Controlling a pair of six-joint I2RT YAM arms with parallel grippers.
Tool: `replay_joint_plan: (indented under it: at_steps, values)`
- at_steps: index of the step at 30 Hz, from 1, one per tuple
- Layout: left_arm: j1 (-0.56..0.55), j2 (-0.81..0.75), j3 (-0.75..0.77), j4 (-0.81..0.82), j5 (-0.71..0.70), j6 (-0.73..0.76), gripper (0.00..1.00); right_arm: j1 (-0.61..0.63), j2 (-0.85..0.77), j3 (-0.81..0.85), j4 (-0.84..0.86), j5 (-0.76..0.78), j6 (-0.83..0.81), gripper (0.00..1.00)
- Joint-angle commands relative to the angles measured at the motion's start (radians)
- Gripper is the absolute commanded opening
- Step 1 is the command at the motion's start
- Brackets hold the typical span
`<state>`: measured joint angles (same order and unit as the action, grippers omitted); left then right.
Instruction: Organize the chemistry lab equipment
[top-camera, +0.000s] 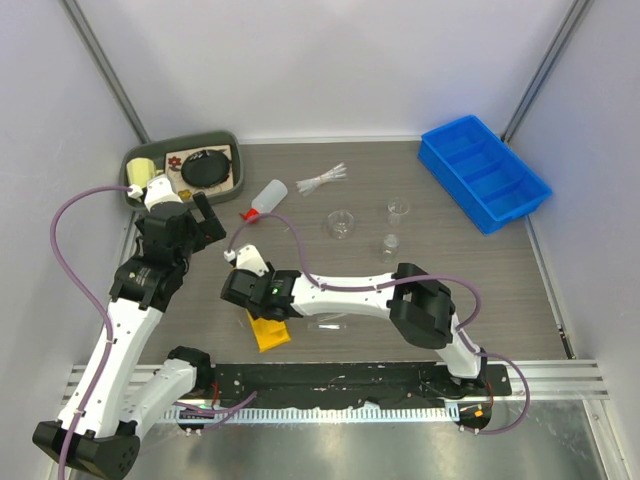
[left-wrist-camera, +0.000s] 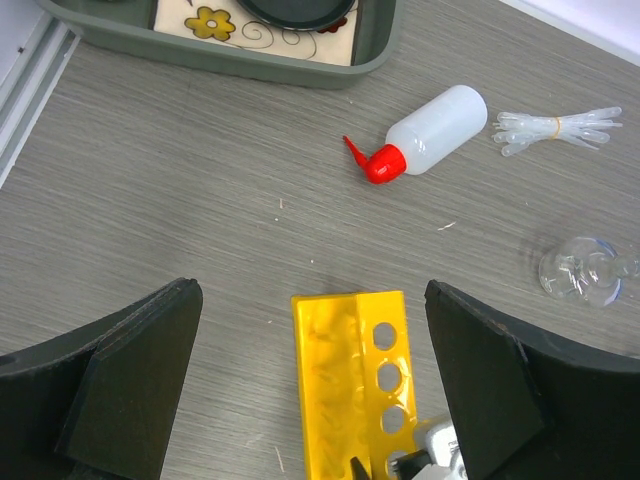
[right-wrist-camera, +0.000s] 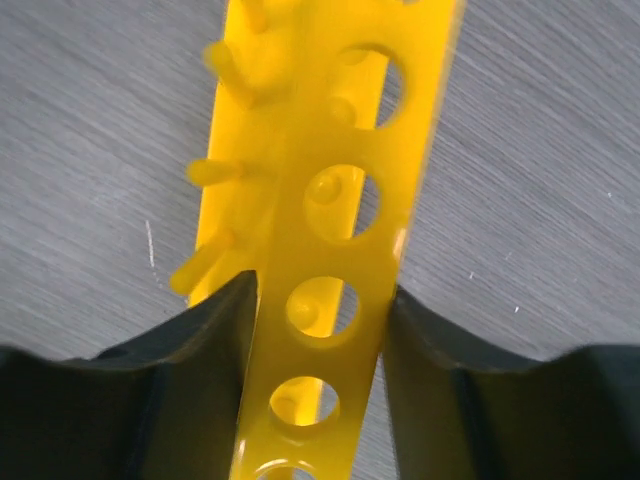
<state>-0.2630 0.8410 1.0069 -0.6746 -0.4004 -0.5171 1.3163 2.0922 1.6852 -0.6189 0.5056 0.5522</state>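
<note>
- The yellow rack (right-wrist-camera: 330, 200) was clamped across its holed plate by the right gripper (right-wrist-camera: 320, 300), both fingers pressed against its edges, probably so it could be repositioned.
- In the top view, the rack lay at 7 o'clock from the centre of the table (top-camera: 480, 270), with the squeeze bottle (left-wrist-camera: 435, 130) at 12 o'clock from it.
- The left gripper (left-wrist-camera: 315, 370) was held wide open and empty high above the table in front of the grey tray, apparently in readiness.

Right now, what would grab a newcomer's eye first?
The bright yellow rack, clamped between the right fingers, sits at the front, left of centre. Next come the blue bin in the far right corner and the white squeeze bottle with its red cap, lying on its side.
</note>
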Motion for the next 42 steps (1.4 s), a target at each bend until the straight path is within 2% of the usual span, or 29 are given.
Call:
replay_joint_plan:
  at_steps: [1,5,6,8,15,21,23,27,33,42]
  values:
    - [0.004,-0.016,0.029,0.018,-0.003,-0.008,1.00,0.004,0.005,0.048,-0.013,0.034,0.008,0.45]
    - [0.002,-0.016,0.029,0.018,-0.002,-0.008,1.00,0.004,0.005,0.051,-0.019,0.037,0.015,0.24]
    - [0.004,-0.016,0.030,0.018,-0.002,-0.008,1.00,0.004,0.002,0.056,-0.030,0.040,0.017,0.12]
    - [0.002,-0.016,0.029,0.018,-0.003,-0.008,1.00,0.006,-0.001,0.068,-0.042,0.050,0.017,0.02]
    - [0.004,-0.020,0.027,0.018,-0.005,-0.006,1.00,0.008,-0.075,0.123,-0.113,0.126,-0.003,0.01]
    - [0.002,-0.022,0.029,0.018,0.003,-0.006,1.00,-0.015,-0.213,0.117,-0.212,0.227,0.003,0.01]
    - [0.002,-0.022,0.027,0.020,0.005,-0.008,1.00,-0.055,-0.289,0.067,-0.238,0.261,0.021,0.01]
    - [0.004,-0.022,0.029,0.021,0.017,-0.008,1.00,-0.182,-0.473,-0.091,-0.271,0.257,0.092,0.01]
    - [0.004,-0.020,0.027,0.024,0.037,-0.008,1.00,-0.454,-0.766,-0.288,-0.315,0.246,0.123,0.01]
    - [0.004,-0.022,0.029,0.027,0.058,-0.011,1.00,-0.757,-0.925,-0.467,-0.389,0.232,0.097,0.01]
